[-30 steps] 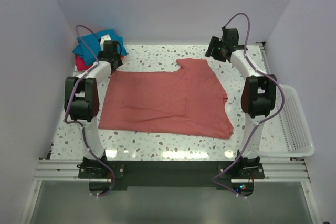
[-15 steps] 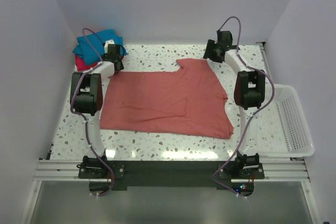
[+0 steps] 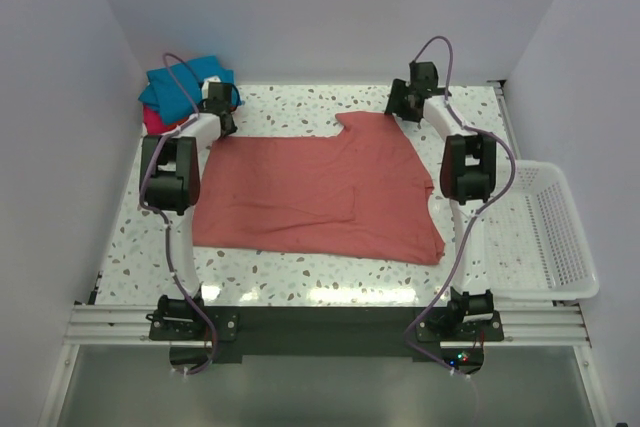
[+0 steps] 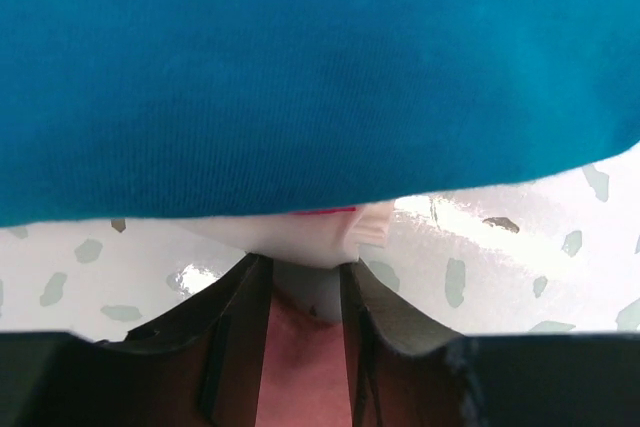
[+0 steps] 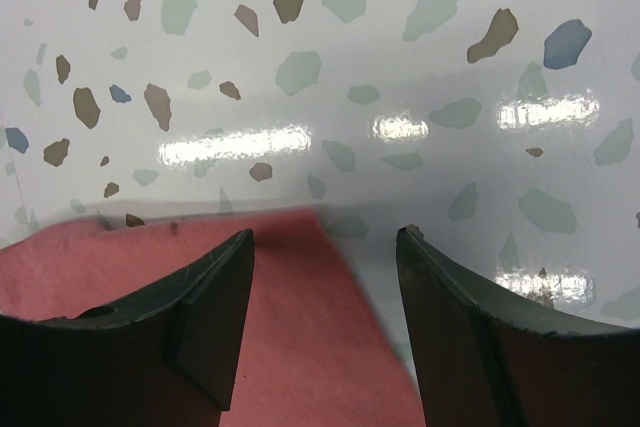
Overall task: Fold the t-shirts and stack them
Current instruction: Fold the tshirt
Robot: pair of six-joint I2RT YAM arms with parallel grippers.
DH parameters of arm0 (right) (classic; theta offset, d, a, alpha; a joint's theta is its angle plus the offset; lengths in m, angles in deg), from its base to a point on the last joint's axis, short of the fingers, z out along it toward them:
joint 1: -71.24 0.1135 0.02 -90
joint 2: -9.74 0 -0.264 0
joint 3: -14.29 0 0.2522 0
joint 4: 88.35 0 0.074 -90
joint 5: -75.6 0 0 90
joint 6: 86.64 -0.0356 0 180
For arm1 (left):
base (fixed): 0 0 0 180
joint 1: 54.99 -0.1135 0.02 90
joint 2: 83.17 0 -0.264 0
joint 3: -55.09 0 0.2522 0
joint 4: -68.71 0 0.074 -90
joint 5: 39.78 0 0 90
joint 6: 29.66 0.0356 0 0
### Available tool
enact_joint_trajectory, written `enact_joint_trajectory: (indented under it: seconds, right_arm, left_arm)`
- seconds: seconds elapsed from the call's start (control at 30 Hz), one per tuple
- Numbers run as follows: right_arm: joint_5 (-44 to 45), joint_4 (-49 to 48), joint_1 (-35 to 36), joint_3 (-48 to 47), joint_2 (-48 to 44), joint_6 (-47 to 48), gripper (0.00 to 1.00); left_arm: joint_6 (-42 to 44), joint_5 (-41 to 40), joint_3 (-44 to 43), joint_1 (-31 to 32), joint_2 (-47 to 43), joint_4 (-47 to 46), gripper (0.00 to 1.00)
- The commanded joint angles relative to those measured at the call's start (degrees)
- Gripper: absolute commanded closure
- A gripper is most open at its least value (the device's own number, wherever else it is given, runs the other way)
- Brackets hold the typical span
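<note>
The salmon-pink t-shirt (image 3: 320,192) lies spread flat in the middle of the table. My left gripper (image 3: 216,112) is at its far left corner. In the left wrist view the jaws (image 4: 305,267) stand narrow with pink cloth (image 4: 305,367) filling the gap, closing on it. My right gripper (image 3: 403,105) is at the far right corner. It (image 5: 325,237) is open, low over the table, and the shirt's corner (image 5: 300,347) lies between its fingers. The folded teal-blue shirt (image 3: 180,79) sits at the far left on a magenta-pink one (image 3: 153,120), and fills the top of the left wrist view (image 4: 300,67).
A white mesh basket (image 3: 560,237) stands off the table's right edge. The folded stack is close beyond my left gripper, with a white patch (image 4: 320,237) at its lower edge. White walls close in the left, far and right sides.
Both arms have come down lower over the table. Both grippers have settled at the shirt's far corners. The shirt has barely shifted.
</note>
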Motion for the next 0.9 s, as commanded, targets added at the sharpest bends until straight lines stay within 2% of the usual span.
enact_joint_trajectory:
  seconds: [0.0, 0.1, 0.2, 0.23, 0.3, 0.47, 0.57, 0.63, 0.87]
  right_arm:
    - [-0.7, -0.4, 0.2, -2.7, 1.8, 0.0, 0.37]
    - [-1.5, -1.0, 0.6, -2.8, 2.4, -0.6, 0.39]
    - [-2.4, -1.7, 1.2, -2.0, 2.5, -1.2, 0.49]
    - [-2.5, -1.7, 1.4, -1.4, 2.2, -1.4, 0.58]
    - [-2.9, -2.6, 1.7, -0.4, 1.7, -1.7, 0.64]
    - [-3.4, -3.8, 2.0, 2.3, -0.3, -2.7, 0.90]
    - [-3.1, -4.3, 1.9, 3.3, -1.7, -3.1, 0.99]
    - [-3.1, -4.1, 1.8, 3.3, -2.4, -3.2, 1.00]
    - [-0.9, -4.9, 1.6, 4.7, -6.9, -3.1, 1.00]
  left_arm:
    - [1.0, -0.7, -3.0, 0.1, 1.3, 2.4, 0.63]
    - [1.0, -0.9, -3.7, 0.1, 1.7, 3.3, 0.67]
    - [0.8, -1.3, -3.8, 0.1, 1.8, 4.0, 0.73]
    - [0.7, -1.5, -3.7, 0.1, 1.7, 4.2, 0.76]
    - [0.9, -1.8, -3.1, 0.1, 1.4, 4.3, 0.80]
    - [0.9, -2.4, -1.5, 0.1, 0.1, 3.6, 0.90]
    - [1.4, -2.5, -1.2, 0.1, -0.7, 2.9, 0.97]
    - [2.0, -2.6, -1.6, 0.1, -1.1, 2.6, 1.00]
    - [2.6, -3.2, -1.2, 0.0, -3.6, 1.3, 1.00]
